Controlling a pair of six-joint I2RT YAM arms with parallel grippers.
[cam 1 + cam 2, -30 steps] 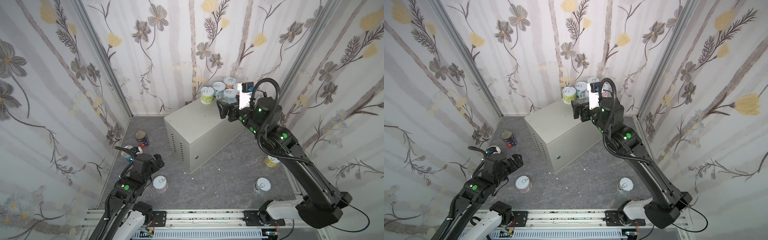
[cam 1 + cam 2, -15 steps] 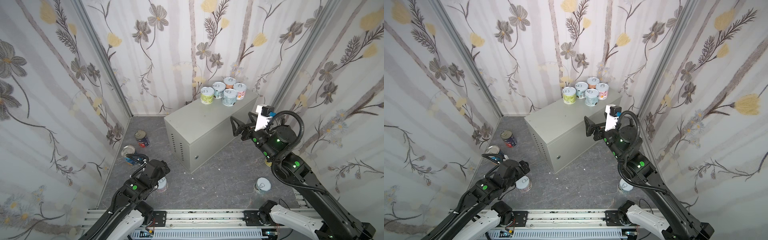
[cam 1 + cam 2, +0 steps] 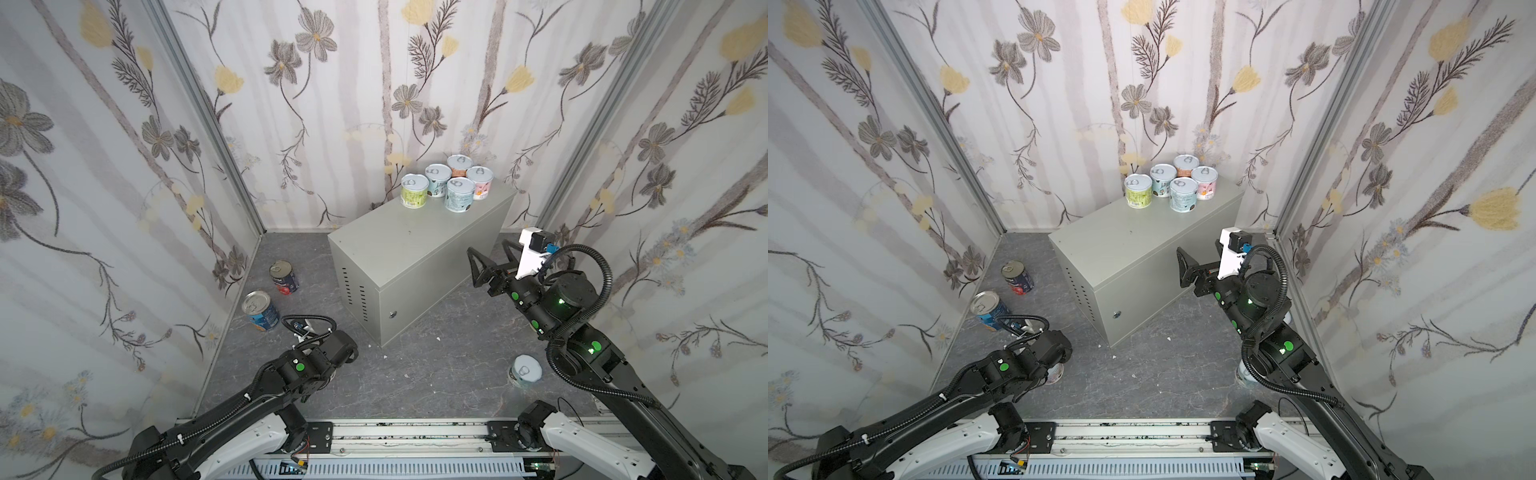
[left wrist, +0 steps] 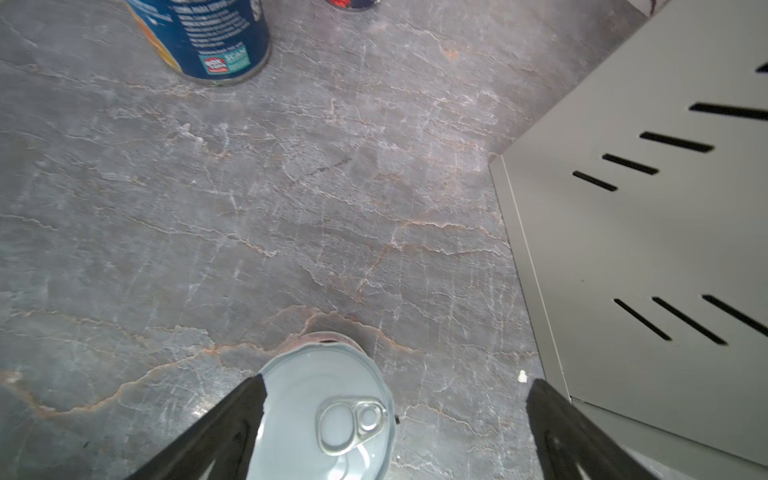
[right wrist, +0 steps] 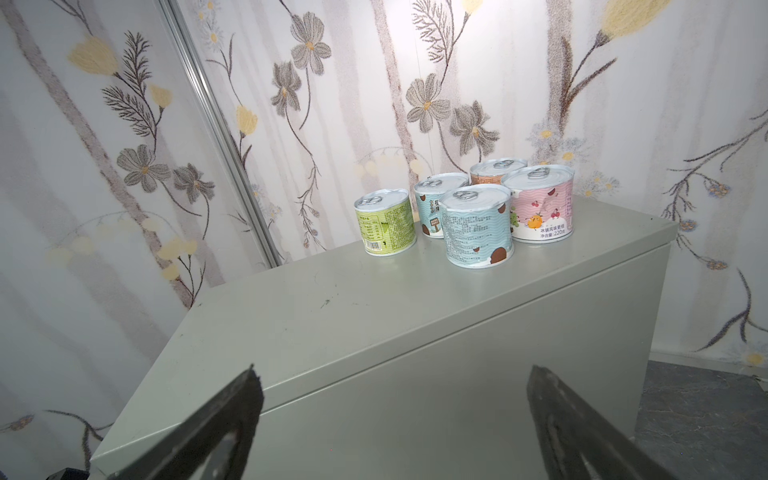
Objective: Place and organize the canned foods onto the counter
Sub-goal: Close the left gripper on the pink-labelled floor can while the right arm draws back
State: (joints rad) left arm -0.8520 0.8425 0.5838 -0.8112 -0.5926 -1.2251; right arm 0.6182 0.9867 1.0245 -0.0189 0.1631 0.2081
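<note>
The left gripper (image 4: 395, 384), spread wide, hangs just over a short can (image 4: 328, 411) standing upright on the floor (image 4: 208, 208) by the counter's (image 4: 623, 249) corner, closer to one finger.

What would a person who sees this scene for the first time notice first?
Five pastel cans stand clustered at the far end of the grey counter, against flowered wallpaper. On the dark floor, left of it in both top views, stand a blue can and a navy-red can. The left pincer, open, hangs over a white-lidded can.
</note>
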